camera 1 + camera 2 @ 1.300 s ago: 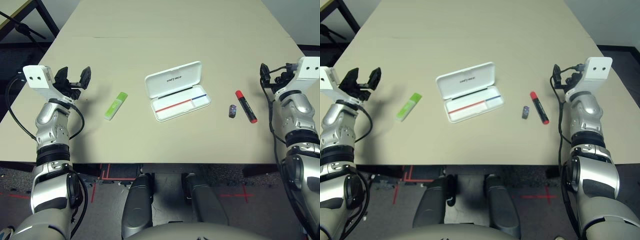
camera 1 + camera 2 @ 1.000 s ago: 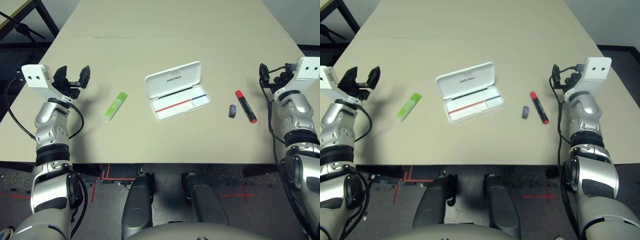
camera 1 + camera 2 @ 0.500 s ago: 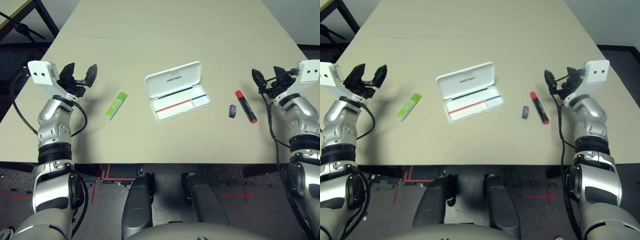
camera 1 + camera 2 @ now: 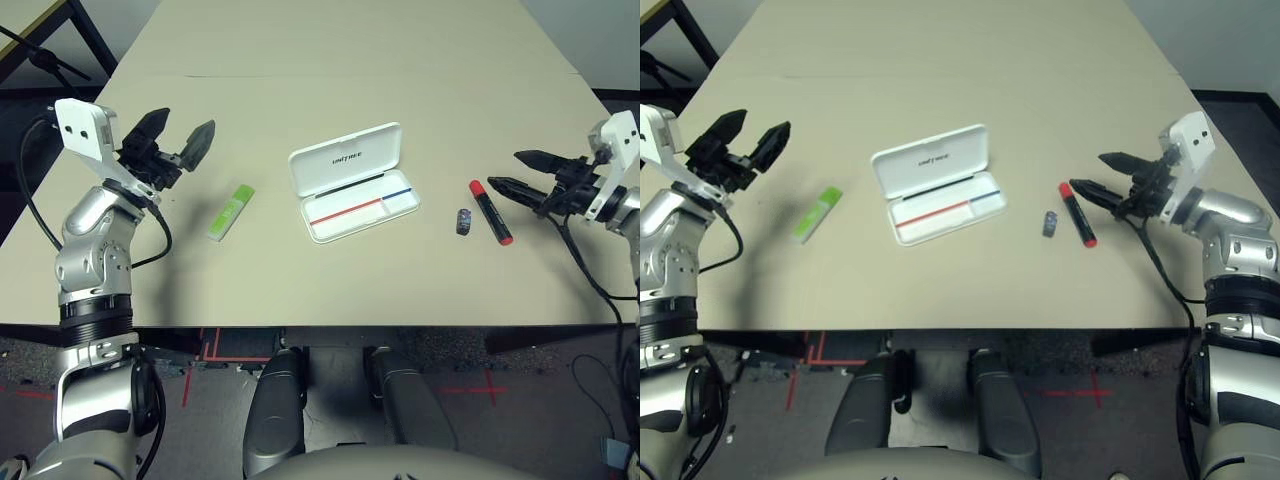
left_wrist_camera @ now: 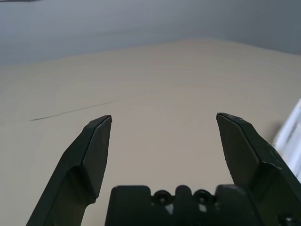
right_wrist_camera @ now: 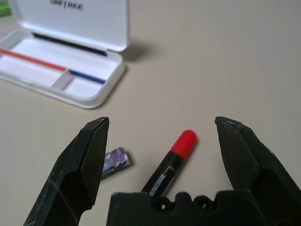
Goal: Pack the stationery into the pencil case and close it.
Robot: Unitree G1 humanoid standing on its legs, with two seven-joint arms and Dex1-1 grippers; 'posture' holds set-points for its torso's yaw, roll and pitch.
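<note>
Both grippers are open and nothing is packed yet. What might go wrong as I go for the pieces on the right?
1. The small purplish block lies close beside the red marker; the open right gripper may bump one while closing on the other.
2. The pencil case lies open with its lid up; a sweeping arm could likely knock it shut or shift it.
</note>
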